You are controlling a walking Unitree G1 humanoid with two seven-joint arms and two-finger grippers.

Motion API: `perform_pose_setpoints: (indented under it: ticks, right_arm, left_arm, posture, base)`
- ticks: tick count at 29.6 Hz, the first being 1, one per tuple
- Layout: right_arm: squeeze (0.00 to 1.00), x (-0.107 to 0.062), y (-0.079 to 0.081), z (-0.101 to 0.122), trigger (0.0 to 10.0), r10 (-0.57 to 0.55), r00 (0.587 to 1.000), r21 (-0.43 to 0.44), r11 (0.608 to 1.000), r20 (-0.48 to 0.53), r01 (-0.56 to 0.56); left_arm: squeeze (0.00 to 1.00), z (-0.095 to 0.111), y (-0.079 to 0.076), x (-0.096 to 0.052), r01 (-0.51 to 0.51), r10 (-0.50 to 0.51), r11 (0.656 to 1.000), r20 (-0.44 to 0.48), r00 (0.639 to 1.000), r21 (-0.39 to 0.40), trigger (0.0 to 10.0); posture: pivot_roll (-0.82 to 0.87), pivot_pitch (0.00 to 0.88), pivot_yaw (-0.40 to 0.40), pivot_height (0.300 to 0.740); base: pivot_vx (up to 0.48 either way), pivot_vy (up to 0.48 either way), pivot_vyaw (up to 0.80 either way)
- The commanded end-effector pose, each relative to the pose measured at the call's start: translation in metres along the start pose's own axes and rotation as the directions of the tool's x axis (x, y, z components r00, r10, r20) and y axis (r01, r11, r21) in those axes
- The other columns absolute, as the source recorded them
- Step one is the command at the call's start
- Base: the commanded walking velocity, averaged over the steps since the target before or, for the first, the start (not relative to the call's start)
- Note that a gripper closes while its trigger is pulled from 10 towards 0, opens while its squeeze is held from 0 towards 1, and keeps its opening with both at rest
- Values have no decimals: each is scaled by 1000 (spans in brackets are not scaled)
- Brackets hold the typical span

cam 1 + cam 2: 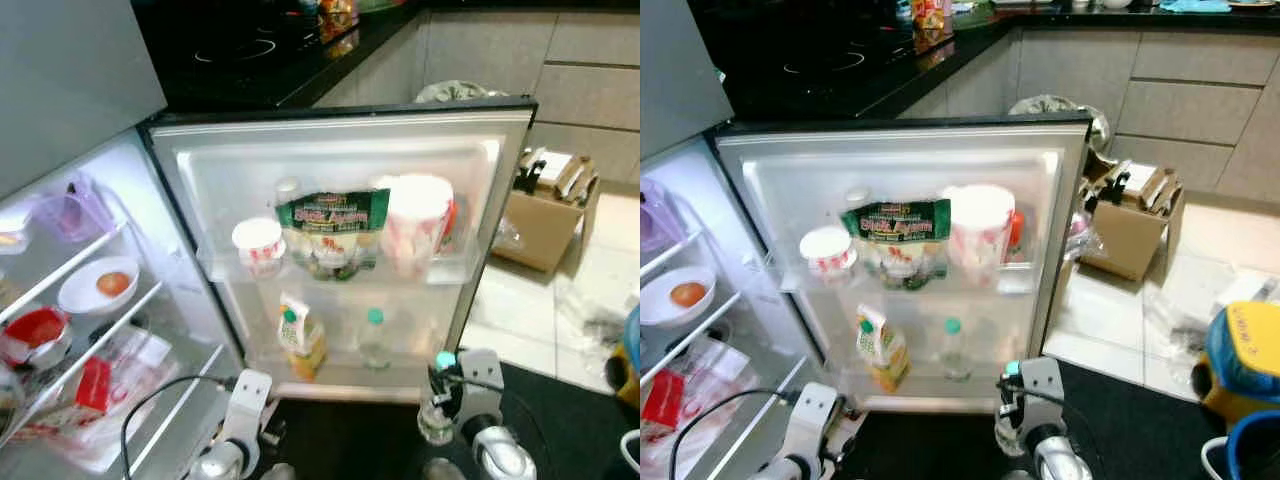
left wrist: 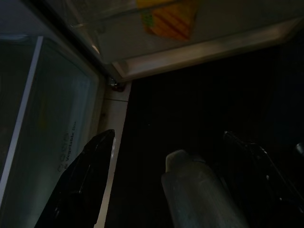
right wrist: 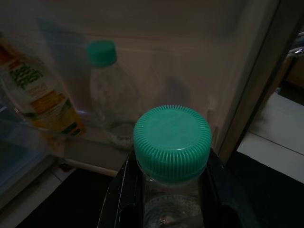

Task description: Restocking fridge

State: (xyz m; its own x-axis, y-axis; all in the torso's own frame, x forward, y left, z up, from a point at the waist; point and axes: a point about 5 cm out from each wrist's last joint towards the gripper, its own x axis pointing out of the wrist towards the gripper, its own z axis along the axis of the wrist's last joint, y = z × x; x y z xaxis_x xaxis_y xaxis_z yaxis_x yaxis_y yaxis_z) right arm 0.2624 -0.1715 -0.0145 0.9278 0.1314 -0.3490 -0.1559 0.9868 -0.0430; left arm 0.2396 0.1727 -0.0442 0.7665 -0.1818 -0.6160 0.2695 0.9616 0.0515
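Fridge door (image 1: 340,150) is swung wide open, facing the camera, with the fridge interior (image 1: 90,330) lit up on the left. Right gripper (image 3: 166,199) sits low, near the bottom right of the door, jaws pinching a clear bottle (image 1: 437,415) with a green cap (image 3: 172,141); the bottle is upright, held just short of the door's lower shelf (image 1: 340,365). That lower shelf already carries a second green-capped bottle (image 1: 374,340) toward the middle and an orange juice carton (image 1: 302,338) to its left, tilted slightly. The held bottle is near the shelved one but apart from it, to its right and nearer. Upper door shelf (image 1: 340,265) holds a white tub (image 1: 258,243) on the left, a green-labelled bag (image 1: 333,232) in the middle and a big white cup (image 1: 417,222) on the right. Left gripper (image 2: 166,190) hangs low by the door's bottom left corner over a dark mat (image 1: 340,440); jaws spread, holding nothing, a pale rounded part between them in the wrist view that I can't identify. Inside the fridge, glass shelves hold a white bowl (image 1: 98,287) with something orange in it, a red-lidded container (image 1: 35,335) and red packets (image 1: 92,385) lower down. Cardboard box (image 1: 545,215) sits on the tile floor (image 1: 600,300) far right.
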Motion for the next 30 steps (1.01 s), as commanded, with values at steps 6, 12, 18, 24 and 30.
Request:
perform_pose_setpoints:
  ticks: [6, 12, 18, 24, 30]
  right_arm:
    - [0, 6, 1, 17, 10000, 5, 996, -8, 1000, 90, -4]
    - [0, 9, 2, 26, 10000, 10, 992, -30, 1000, 124, -6]
    - [0, 16, 2, 45, 10000, 10, 980, 0, 1000, 200, -10]
    - [0, 23, 0, 66, 10000, 25, 964, 42, 998, 263, -37]
    - [0, 31, -1, 100, 10000, 48, 924, 102, 990, 379, -93]
  left_arm:
    - [0, -4, 4, -3, -4, 4, 1000, -8, 1000, 10, 10000]
    - [0, -5, 4, -3, -2, 2, 1000, -10, 1000, 12, 10000]
    - [0, -4, 5, -3, -2, 2, 1000, -8, 1000, 12, 10000]
    - [0, -4, 5, -3, 1, -1, 1000, -7, 1000, 13, 10000]
    - [0, -5, 5, -3, 0, 0, 1000, -8, 1000, 11, 10000]
  posture:
    - [-71, 38, 63, 605]
    - [-73, 32, 64, 586]
    - [-77, 27, 64, 586]
    - [-80, 26, 65, 586]
    - [-81, 27, 63, 586]
  base:
    - [0, 0, 0]
    - [0, 0, 0]
    - [0, 0, 0]
    - [0, 0, 0]
    - [0, 0, 0]
